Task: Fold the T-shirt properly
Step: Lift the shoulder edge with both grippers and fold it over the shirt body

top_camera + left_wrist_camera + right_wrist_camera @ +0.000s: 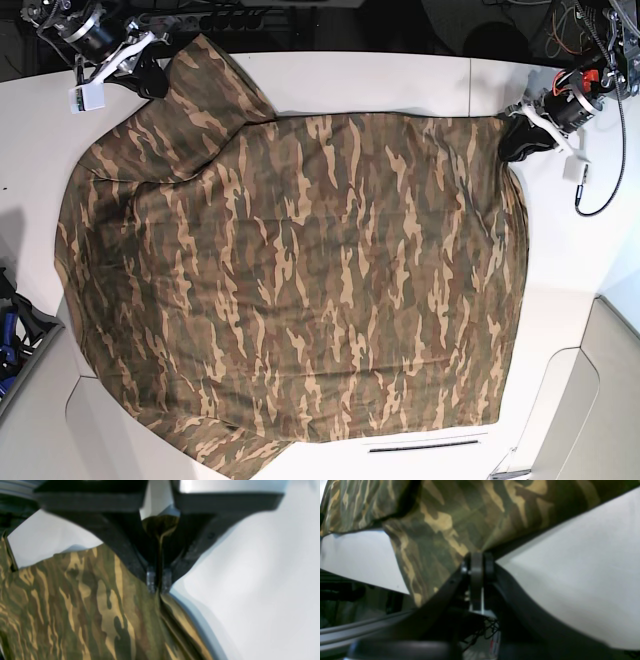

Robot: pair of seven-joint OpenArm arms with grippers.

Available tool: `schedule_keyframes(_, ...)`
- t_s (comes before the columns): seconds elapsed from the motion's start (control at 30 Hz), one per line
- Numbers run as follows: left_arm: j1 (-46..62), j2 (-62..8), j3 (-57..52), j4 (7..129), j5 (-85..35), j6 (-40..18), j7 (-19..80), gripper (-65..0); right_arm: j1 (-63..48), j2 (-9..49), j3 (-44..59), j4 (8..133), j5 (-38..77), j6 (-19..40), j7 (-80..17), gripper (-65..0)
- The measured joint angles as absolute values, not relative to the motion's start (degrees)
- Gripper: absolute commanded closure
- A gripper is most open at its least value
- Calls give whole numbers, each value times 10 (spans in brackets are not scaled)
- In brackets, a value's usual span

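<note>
Lying spread across the white table [400, 85], the T-shirt [300, 290] is covering most of the surface in the base view, its camouflage cloth reaching from about 10 o'clock to 5 o'clock. The left gripper [159, 581] is sitting at the shirt's 2 o'clock corner, its jaws closed tight and pinching a fold of the cloth between the fingertips [151, 580]. The right gripper [477, 566] is sitting at the 11 o'clock corner, its jaws likewise pressed together and clamping the shirt's edge.
</note>
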State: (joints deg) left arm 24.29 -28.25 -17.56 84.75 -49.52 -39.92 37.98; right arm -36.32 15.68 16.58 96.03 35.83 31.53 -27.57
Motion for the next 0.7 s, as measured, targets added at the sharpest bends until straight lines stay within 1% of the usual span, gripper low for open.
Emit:
schedule_keyframes(0.13,244,-282,-175,879,-487,-397,396,0,-363,157,166,961,392,323,-290,0)
schedule_keyframes(0.2,247,-281,-173,902,-481,-396,406,0,-363,157,167,967,409,324,-315,0)
schedule_keyframes(0.4,248,-297,-178,971,-482,-395,411,0,-366,157,212,1045,461,328,-369,0)
schedule_keyframes(0.57,248,-297,-246,999,-482,-395,411,0,-366,157,270,1109,488,330,-380,0)
schedule_keyframes(0.7,248,-297,-281,1000,-506,-395,411,0,-363,157,292,1141,495,330,-380,0)
